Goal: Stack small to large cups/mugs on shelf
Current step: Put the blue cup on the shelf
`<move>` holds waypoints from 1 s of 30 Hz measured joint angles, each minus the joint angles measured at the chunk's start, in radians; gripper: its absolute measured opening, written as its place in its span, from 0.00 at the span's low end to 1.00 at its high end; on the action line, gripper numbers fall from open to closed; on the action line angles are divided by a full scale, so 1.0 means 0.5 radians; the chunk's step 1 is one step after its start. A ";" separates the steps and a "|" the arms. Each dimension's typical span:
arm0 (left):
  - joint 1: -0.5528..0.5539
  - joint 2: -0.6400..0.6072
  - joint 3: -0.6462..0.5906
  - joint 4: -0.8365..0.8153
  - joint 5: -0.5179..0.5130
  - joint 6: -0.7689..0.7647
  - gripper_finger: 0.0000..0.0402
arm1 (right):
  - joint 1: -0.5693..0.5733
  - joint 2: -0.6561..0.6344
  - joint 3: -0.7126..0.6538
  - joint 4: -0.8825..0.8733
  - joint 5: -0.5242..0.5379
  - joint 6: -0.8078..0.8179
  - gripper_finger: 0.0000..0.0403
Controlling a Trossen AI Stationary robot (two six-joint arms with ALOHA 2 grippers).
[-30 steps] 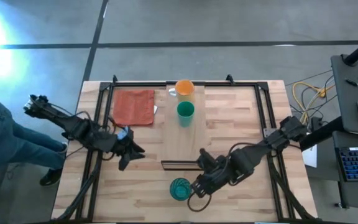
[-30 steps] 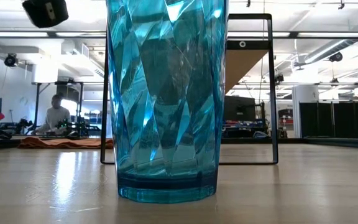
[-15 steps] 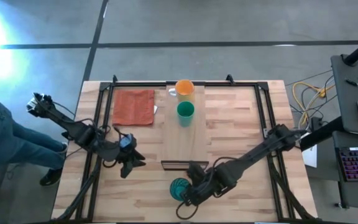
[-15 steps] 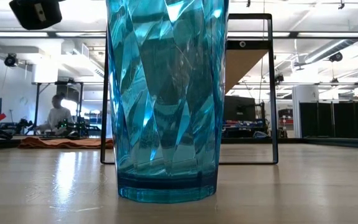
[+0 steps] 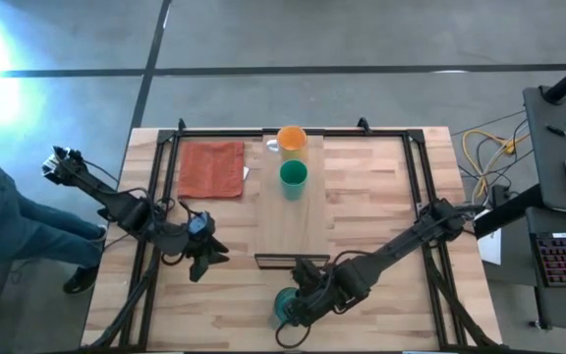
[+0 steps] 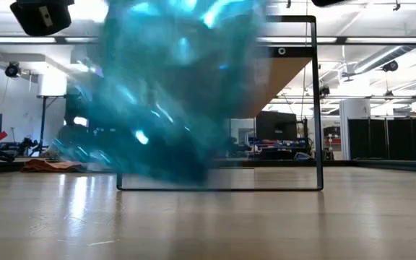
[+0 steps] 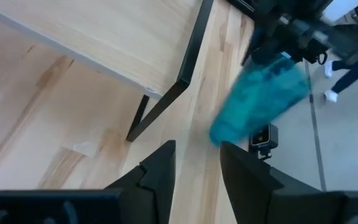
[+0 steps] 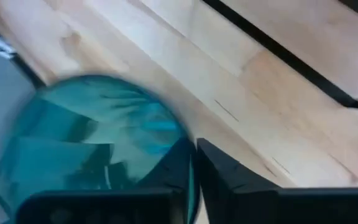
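The teal tumbler [image 5: 283, 306] is near the table's front edge, tilted and blurred in the low view [image 6: 172, 94], with my right gripper [image 5: 296, 298] shut on its rim. The orange cup [image 5: 292, 139] and the green cup [image 5: 294, 177] stand upright on the far part of the light-wood shelf [image 5: 293, 224]. My left gripper [image 5: 205, 259] hovers open to the left of the shelf, nothing between its fingers [image 7: 161, 177]; its wrist view shows the tumbler [image 7: 260, 99] slanting below the right gripper. My right gripper pinches the tumbler's wall at the rim [image 8: 190, 182], one finger [image 8: 178, 163] inside the cup and the other [image 8: 224, 169] outside. The fingers come from above and from the table's right. The tumbler hangs tilted, its base [image 7: 227, 132] off the table.
An orange-red cloth [image 5: 211, 169] lies flat at the far left of the table. A black frame [image 5: 416, 187] runs round the table top. A person's leg [image 5: 8, 231] shows beside the table's left edge. Bare wood lies to the right of the shelf.
My right gripper has moved toward the table's left and near edge onto the tumbler and has shut on its rim. The tumbler, which stood upright on the table, is now tipped over and lifted off its base.
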 joint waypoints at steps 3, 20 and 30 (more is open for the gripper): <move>0.001 0.000 0.000 -0.003 -0.001 0.004 0.28 | -0.009 -0.016 0.116 -0.005 -0.047 -0.074 0.03; 0.004 -0.034 0.093 0.107 -0.214 0.119 0.28 | -0.076 -0.252 0.872 -1.203 0.832 -0.136 0.02; 0.145 0.033 0.297 0.164 -0.445 0.410 0.28 | -0.344 -0.293 0.887 -1.198 0.607 -0.433 0.02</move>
